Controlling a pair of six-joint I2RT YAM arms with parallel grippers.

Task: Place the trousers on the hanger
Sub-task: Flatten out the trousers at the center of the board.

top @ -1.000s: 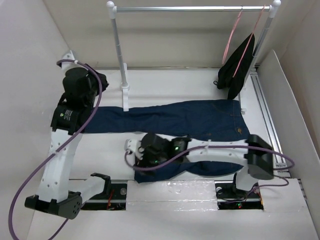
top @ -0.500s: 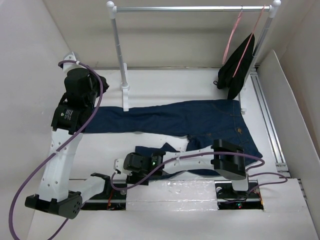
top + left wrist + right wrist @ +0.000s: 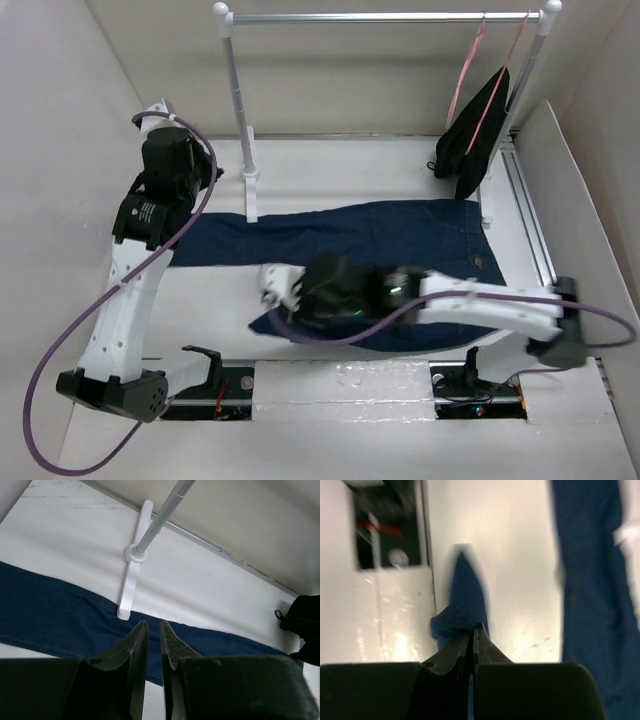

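The trousers (image 3: 400,235) are dark blue jeans lying flat across the table, waist to the right. One leg (image 3: 45,615) stretches out to the left. The other leg's end (image 3: 462,605) is bunched in my right gripper (image 3: 472,628), which is shut on it near the table's front (image 3: 272,298). My left gripper (image 3: 154,624) hovers above the far leg by the rack foot. Its jaws are nearly together with nothing between them, and in the top view it hangs at the back left (image 3: 210,172). The thin pink hanger (image 3: 462,78) hangs from the rail at the back right.
A white clothes rack (image 3: 380,17) spans the back, with its left post (image 3: 160,520) and foot (image 3: 131,580) standing beside the far leg. A second pink hanger carrying a black garment (image 3: 472,140) hangs at the right. White walls close in on both sides.
My right gripper has shut on the near leg's end and drawn it up and away from the front edge. The left arm shifted slightly.
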